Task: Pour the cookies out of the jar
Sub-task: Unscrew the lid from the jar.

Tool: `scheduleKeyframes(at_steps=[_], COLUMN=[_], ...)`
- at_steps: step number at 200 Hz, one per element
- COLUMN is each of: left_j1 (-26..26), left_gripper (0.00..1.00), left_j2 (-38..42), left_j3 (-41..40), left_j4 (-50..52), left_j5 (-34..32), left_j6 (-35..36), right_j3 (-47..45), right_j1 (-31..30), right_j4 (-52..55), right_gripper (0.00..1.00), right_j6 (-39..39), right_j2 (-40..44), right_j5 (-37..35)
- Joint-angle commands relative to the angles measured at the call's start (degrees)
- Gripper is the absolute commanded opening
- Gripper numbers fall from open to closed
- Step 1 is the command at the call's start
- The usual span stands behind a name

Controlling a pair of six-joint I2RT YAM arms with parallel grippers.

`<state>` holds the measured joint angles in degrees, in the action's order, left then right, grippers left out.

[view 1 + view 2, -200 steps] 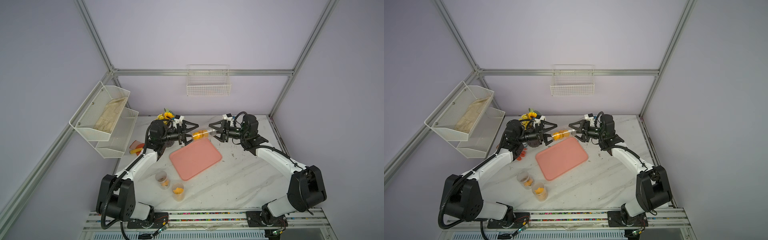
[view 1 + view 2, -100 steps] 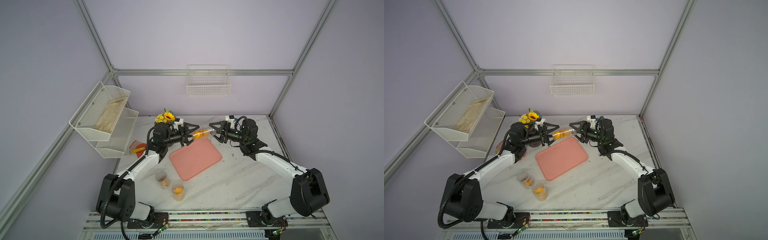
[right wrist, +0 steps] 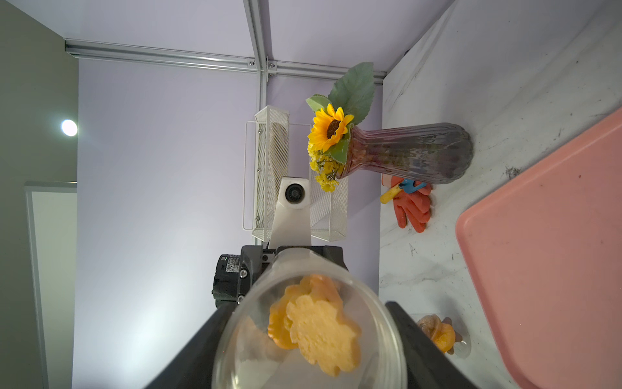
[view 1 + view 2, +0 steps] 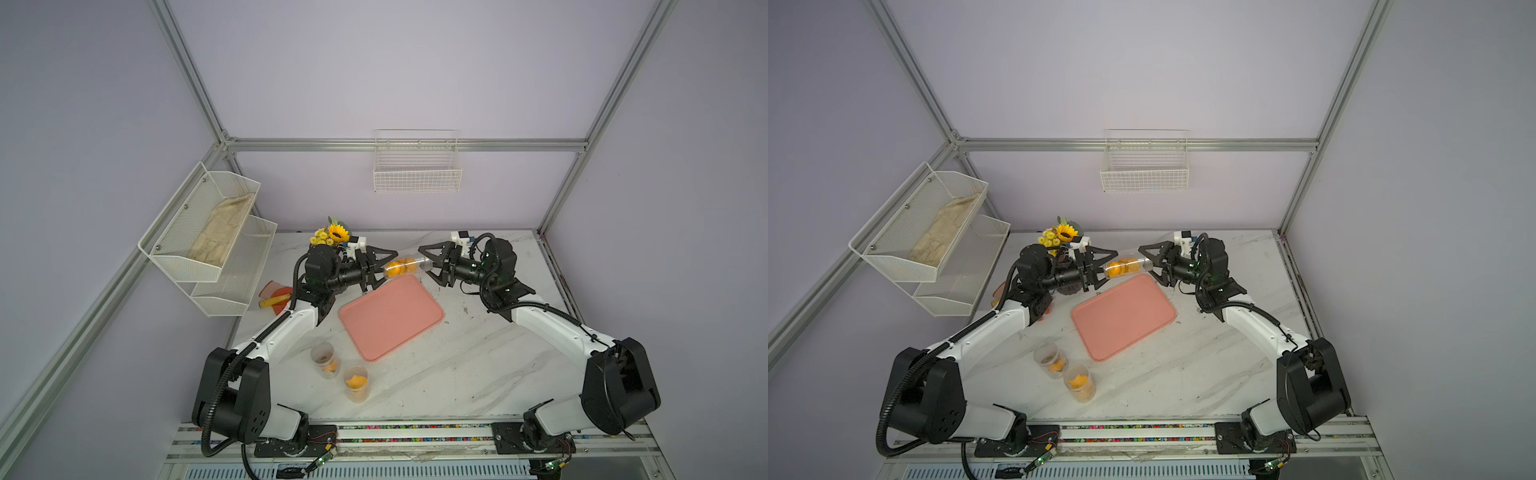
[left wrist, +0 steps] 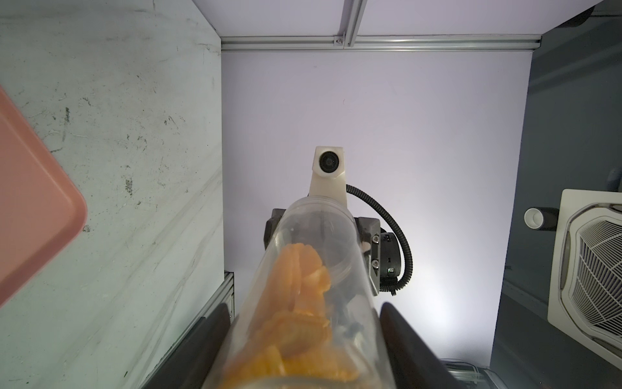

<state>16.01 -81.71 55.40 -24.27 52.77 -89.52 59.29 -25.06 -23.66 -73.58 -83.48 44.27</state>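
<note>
A clear jar (image 4: pixel 409 265) (image 4: pixel 1129 266) hangs level above the far edge of the pink tray (image 4: pixel 390 320), held between both arms. Orange-yellow flower-shaped cookies (image 4: pixel 399 267) (image 5: pixel 296 286) (image 3: pixel 319 326) lie inside it. My left gripper (image 4: pixel 382 270) (image 5: pixel 306 316) is shut on the jar's left end, its dark fingers (image 5: pixel 404 336) against the clear wall. My right gripper (image 4: pixel 428 266) (image 3: pixel 309 313) holds the other end, with its fingers (image 3: pixel 407 330) loosening along both sides of the jar.
Two small clear cups (image 4: pixel 325 359) (image 4: pixel 355 382) with orange pieces stand near the tray's front left corner. A vase of sunflowers (image 4: pixel 334 235) (image 3: pixel 404 155) and an orange glove (image 3: pixel 412 208) sit at the back left. A wire shelf (image 4: pixel 208 237) and a wall basket (image 4: pixel 417 166) hang above.
My left gripper came in from the left and closed from wide open onto the jar's end. The right gripper kept hold of the jar at its end.
</note>
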Motion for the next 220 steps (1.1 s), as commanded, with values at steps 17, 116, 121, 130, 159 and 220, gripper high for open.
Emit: scheduleKeyframes(at_steps=[17,116,121,130,159,220], left_j1=[-1.5,-7.3,-7.3,-7.4,-7.5,-7.5], left_gripper=[0.63,0.65,0.65,0.65,0.65,0.65], left_j2=[1.3,-2.9,-3.0,-3.2,-3.5,-3.8], left_j3=[1.1,2.6,2.4,2.2,2.1,2.0], left_j4=[-3.4,-10.5,-10.8,-11.3,-12.6,-13.9], left_j5=[7.9,21.3,21.3,21.7,21.7,21.3], left_j6=[4.9,3.0,2.8,2.4,1.4,0.2], right_j3=[5.6,10.3,10.2,10.3,10.1,9.3], right_j1=[0.3,3.1,3.1,3.1,3.0,3.1], right_j4=[9.2,13.8,13.3,12.1,8.0,2.2], right_gripper=[0.97,0.97,0.97,0.97,0.95,0.8], right_j6=[4.8,7.0,6.6,5.8,2.7,-0.8], right_j2=[-2.3,-6.2,-6.4,-6.7,-7.3,-7.6], right_j5=[9.0,26.6,26.8,26.9,27.0,27.6])
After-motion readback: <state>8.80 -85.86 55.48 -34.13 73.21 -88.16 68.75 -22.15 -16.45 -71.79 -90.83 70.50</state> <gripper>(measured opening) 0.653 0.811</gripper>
